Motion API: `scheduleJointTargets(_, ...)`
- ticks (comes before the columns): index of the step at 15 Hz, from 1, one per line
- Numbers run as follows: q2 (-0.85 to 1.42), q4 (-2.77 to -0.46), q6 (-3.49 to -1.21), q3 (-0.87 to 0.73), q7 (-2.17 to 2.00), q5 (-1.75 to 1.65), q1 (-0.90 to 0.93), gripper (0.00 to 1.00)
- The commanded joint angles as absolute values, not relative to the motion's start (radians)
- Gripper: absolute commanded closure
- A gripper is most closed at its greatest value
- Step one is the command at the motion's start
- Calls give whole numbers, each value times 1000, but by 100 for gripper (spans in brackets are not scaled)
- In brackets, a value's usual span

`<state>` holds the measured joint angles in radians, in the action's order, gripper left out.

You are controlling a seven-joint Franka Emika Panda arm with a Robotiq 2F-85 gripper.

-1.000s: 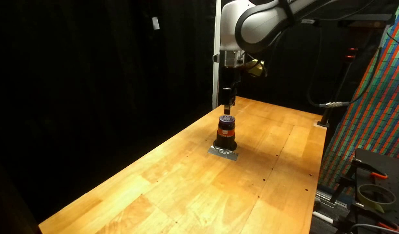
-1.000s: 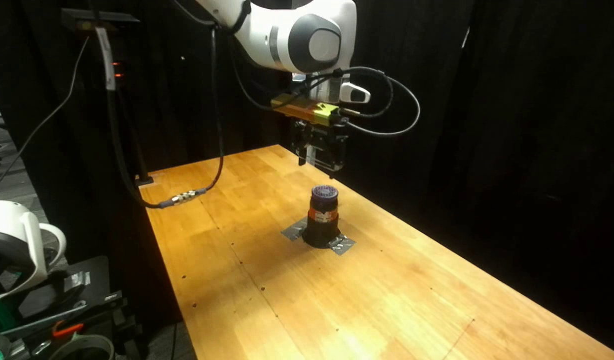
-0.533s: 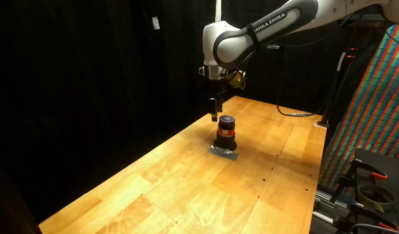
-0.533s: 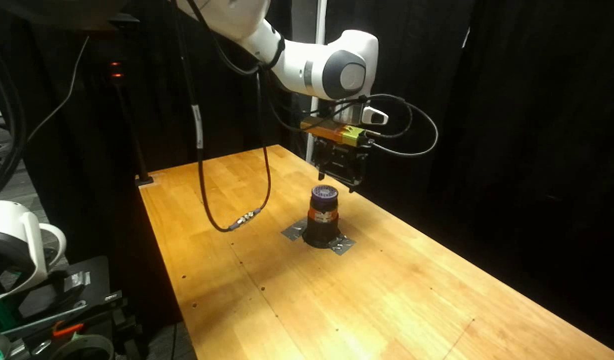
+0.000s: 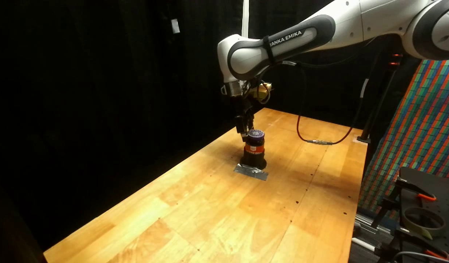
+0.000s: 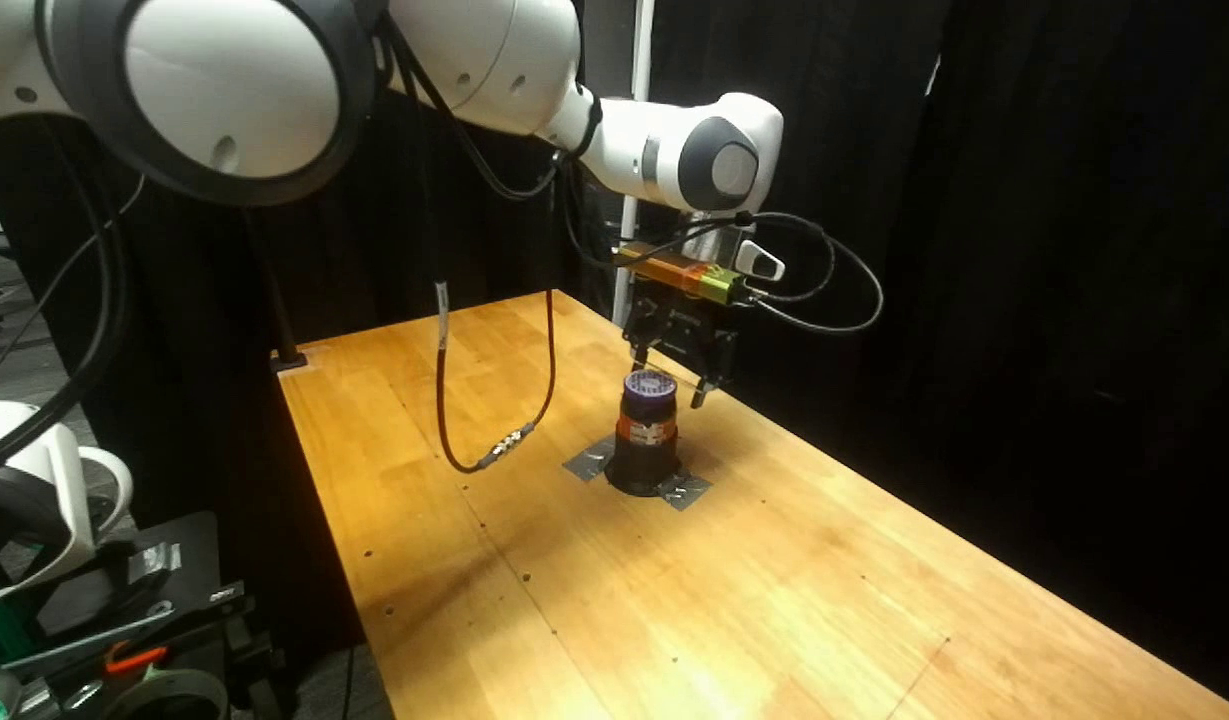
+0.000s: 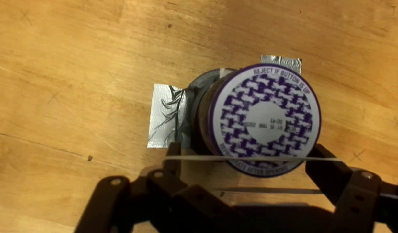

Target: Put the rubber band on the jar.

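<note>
Small dark cylindrical jar (image 6: 646, 430) with an orange-red label stands upright in a round, flared black base (image 6: 642, 475) on the light-brown wooden table (image 5: 209, 204). Pieces of crinkled silver tape (image 7: 163, 123) run from the base onto the table. The round purple-and-white patterned lid (image 7: 267, 119) is on the jar, printed face up.

Black two-fingered gripper (image 7: 247, 157): fingers (image 7: 328, 170) spread well apart, thin pale rubber band (image 7: 254, 158) stretched from one to the other. In the wrist view this strand crosses over the lid toward its lower edge. A second, darker line lies lower, off the lid; cannot tell whether it is the other strand or a shadow. Contact between band and lid: cannot tell.

In an exterior view one finger (image 6: 701, 394) shows to the side of the lid, its mate just above the lid's far edge. In both exterior views the fingertips sit near lid height, close beside the jar.

The gripper hangs from the white-and-grey jointed arm (image 5: 301, 38), slightly tilted. A gold-and-green box (image 6: 679, 272) with looped cables (image 6: 879, 295) is mounted above the fingers. Small dark holes (image 5: 297, 202) dot the table. Black curtains (image 5: 118, 91) hang beyond it.
</note>
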<state>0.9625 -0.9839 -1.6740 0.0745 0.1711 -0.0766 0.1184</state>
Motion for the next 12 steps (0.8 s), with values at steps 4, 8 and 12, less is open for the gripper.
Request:
scheduleJointTargets(4, 983, -976, -1581, 84, 160, -54, 115, 0)
scheduleJointTargets(8, 857, -1201, -1726, 82, 123, -63, 124, 0)
scheduleJointTargets(12, 753, -1365, -1835, 77, 66, -60, 134, 0)
